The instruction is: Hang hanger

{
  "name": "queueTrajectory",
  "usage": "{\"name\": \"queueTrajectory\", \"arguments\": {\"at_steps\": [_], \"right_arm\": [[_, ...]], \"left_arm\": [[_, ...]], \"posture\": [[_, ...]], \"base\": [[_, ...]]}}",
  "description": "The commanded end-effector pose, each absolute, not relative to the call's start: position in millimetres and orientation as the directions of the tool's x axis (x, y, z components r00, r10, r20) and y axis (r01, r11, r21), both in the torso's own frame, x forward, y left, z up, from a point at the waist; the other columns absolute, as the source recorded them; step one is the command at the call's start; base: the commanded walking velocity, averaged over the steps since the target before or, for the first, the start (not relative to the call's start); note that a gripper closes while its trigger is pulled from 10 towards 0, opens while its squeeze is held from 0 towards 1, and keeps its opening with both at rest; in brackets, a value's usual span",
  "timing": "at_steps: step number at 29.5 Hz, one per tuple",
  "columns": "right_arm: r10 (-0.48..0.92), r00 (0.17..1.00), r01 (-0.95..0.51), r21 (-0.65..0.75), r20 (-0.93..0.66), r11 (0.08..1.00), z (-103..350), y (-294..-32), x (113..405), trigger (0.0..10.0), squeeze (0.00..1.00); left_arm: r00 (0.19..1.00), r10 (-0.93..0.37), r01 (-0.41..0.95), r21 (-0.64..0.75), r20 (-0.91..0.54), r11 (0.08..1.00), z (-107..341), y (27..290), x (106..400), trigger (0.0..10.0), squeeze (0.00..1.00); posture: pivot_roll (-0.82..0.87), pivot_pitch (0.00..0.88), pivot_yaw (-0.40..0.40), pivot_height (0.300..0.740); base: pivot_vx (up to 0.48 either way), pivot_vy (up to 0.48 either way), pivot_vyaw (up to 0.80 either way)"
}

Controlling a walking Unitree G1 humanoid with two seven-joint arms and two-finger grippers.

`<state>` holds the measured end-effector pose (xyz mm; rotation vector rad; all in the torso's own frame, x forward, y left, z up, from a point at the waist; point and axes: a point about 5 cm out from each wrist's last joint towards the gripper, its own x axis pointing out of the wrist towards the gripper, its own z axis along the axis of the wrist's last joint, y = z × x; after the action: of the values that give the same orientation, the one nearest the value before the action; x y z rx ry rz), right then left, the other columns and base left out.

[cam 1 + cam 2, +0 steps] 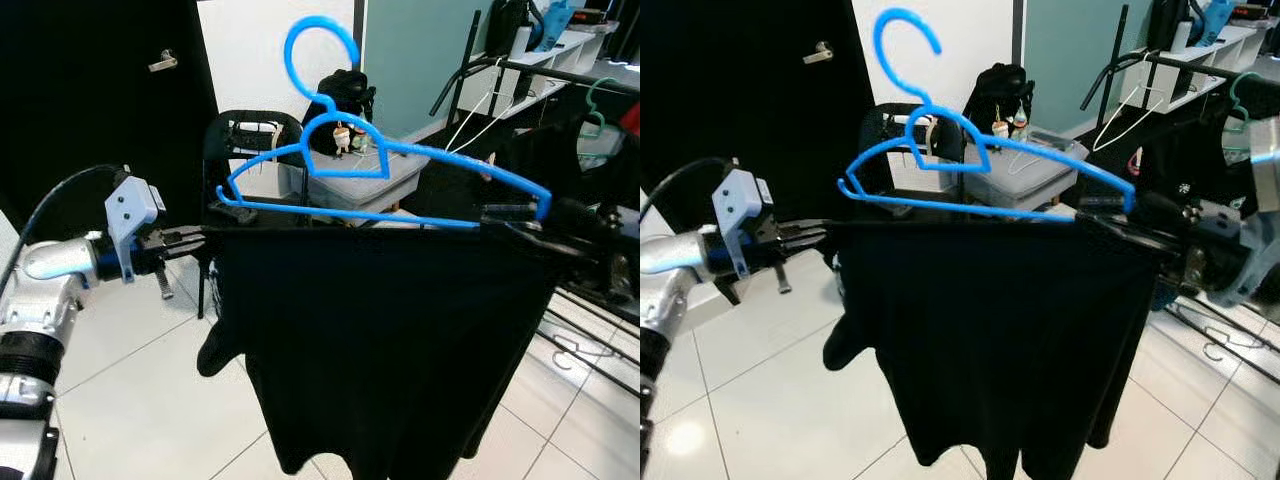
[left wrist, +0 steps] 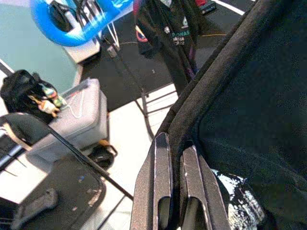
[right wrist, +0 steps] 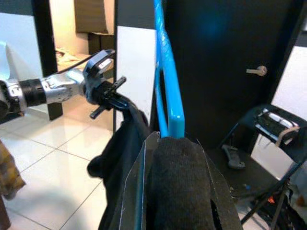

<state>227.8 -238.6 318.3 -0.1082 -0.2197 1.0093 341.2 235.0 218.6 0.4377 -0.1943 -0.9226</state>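
A blue plastic hanger (image 1: 385, 165) stands upright in front of me, its hook (image 1: 320, 40) pointing up. A black garment (image 1: 380, 340) hangs below its lower bar and is stretched between my two grippers. My left gripper (image 1: 205, 235) is shut on the garment's top edge at the left; the wrist view has that edge (image 2: 201, 110) pinched between the fingers (image 2: 160, 163). My right gripper (image 1: 510, 218) is shut on the hanger's right end together with the cloth; the blue bar (image 3: 165, 72) rises out of the bunched cloth between its fingers.
A black clothes rack bar (image 1: 560, 75) runs across the upper right, carrying a green hanger (image 1: 597, 105), a white wire hanger (image 1: 480, 110) and dark clothes. Behind the garment are a black folding chair (image 1: 250, 140), a grey box (image 1: 365, 185) and a black bag (image 1: 345, 90). White tile floor lies below.
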Motion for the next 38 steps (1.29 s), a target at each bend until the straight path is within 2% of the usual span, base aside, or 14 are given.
{"name": "queueTrajectory", "arguments": {"at_steps": [1, 3, 6, 8, 10, 12, 15, 19, 25, 31, 35, 38], "right_arm": [[0.8, 0.554, -0.772, -0.218, 0.232, 0.597, 330, -243, 233, 10.0, 0.0], [0.721, 0.607, -0.723, -0.145, 0.336, 0.676, 325, -230, 254, 10.0, 0.0], [0.714, 0.608, -0.728, -0.114, 0.347, 0.676, 318, -220, 261, 10.0, 0.0], [0.727, 0.591, -0.751, -0.091, 0.35, 0.654, 312, -210, 263, 10.0, 0.0], [0.767, 0.539, -0.8, -0.073, 0.348, 0.595, 305, -198, 261, 10.0, 0.0], [0.782, 0.519, -0.816, -0.074, 0.345, 0.574, 304, -197, 259, 10.0, 0.0], [0.833, 0.469, -0.853, -0.096, 0.295, 0.514, 301, -197, 250, 10.0, 0.0], [0.856, 0.464, -0.862, -0.107, 0.228, 0.496, 296, -197, 247, 10.0, 0.0], [0.905, 0.406, -0.901, -0.108, 0.128, 0.42, 289, -198, 235, 10.0, 0.0], [0.915, 0.393, -0.91, -0.106, 0.09, 0.401, 288, -203, 230, 10.0, 0.0], [0.894, 0.437, -0.885, -0.132, 0.099, 0.447, 293, -213, 227, 10.0, 0.0], [0.875, 0.467, -0.865, -0.141, 0.128, 0.482, 298, -221, 225, 10.0, 0.0]], "left_arm": [[0.641, -0.768, 0.716, 0.372, -0.014, 0.591, 209, 241, 342, 10.0, 0.0], [0.643, -0.759, 0.692, 0.344, 0.107, 0.635, 212, 210, 350, 10.0, 0.0], [0.661, -0.739, 0.665, 0.355, 0.13, 0.657, 211, 199, 353, 10.0, 0.0], [0.693, -0.707, 0.629, 0.362, 0.141, 0.688, 208, 191, 356, 10.0, 0.0], [0.77, -0.621, 0.529, 0.396, 0.147, 0.751, 202, 190, 361, 10.0, 0.0], [0.794, -0.59, 0.498, 0.399, 0.146, 0.77, 201, 192, 363, 10.0, 0.0], [0.832, -0.51, 0.413, 0.372, 0.218, 0.831, 215, 208, 368, 10.0, 0.0], [0.853, -0.438, 0.335, 0.345, 0.285, 0.877, 231, 221, 371, 10.0, 0.0], [0.877, -0.36, 0.251, 0.338, 0.316, 0.907, 243, 236, 374, 10.0, 0.0], [0.854, -0.371, 0.243, 0.351, 0.365, 0.905, 251, 244, 370, 10.0, 0.0], [0.813, -0.425, 0.282, 0.369, 0.398, 0.885, 257, 252, 363, 10.0, 0.0], [0.802, -0.471, 0.318, 0.404, 0.367, 0.857, 253, 257, 358, 10.0, 0.0]], "posture": [[-0.17, 0.0, 0.06, 0.74], [-0.17, 0.0, 0.055, 0.74], [-0.16, 0.0, 0.054, 0.74], [-0.16, 0.0, 0.053, 0.74], [-0.16, 0.0, 0.053, 0.74], [-0.16, 0.0, 0.053, 0.74], [-0.16, 0.0, 0.05, 0.74], [-0.16, 0.0, 0.049, 0.74], [-0.16, 0.0, 0.046, 0.74], [-0.17, 0.0, 0.047, 0.74], [-0.17, 0.0, 0.052, 0.74], [-0.17, 0.0, 0.058, 0.74]], "base": [[0.0, 0.0, 0.0], [0.0, 0.0, 0.0], [0.0, 0.0, 0.0], [0.0, 0.0, 0.0], [0.0, 0.0, 0.0], [0.0, 0.0, 0.0], [0.0, 0.0, 0.0], [0.0, 0.0, 0.0], [0.0, 0.0, 0.0], [0.0, 0.0, 0.0], [0.0, 0.0, 0.0], [0.0, 0.0, 0.0]]}}
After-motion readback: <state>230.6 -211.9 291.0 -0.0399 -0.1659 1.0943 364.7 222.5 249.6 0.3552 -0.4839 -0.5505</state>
